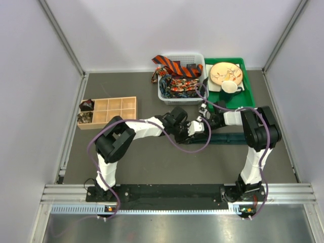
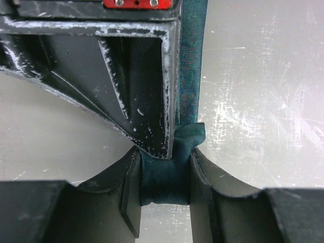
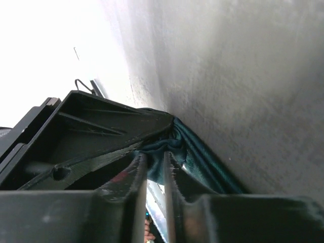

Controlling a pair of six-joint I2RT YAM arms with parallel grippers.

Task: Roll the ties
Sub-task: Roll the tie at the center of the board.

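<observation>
A plain dark teal tie (image 1: 229, 137) lies stretched along the table, to the right of where both arms meet. In the left wrist view its bunched, rolled end (image 2: 166, 177) sits between the fingers of my left gripper (image 2: 164, 164), which is shut on it. The rest of the strip (image 2: 191, 66) runs away from that end. My right gripper (image 3: 156, 158) comes in from the opposite side, its jaws narrow and pinching a fold of the same teal fabric (image 3: 174, 144). Both grippers (image 1: 191, 129) (image 1: 205, 123) touch at mid-table. More ties (image 1: 174, 68), striped orange-black and red-patterned, fill a basket.
The white basket (image 1: 167, 96) stands at the back centre. Right of it is a green tray (image 1: 248, 93) with a plate (image 1: 226, 72) and a cup (image 1: 230, 87). A wooden compartment box (image 1: 109, 112) lies at the left. Purple cables loop around both arms.
</observation>
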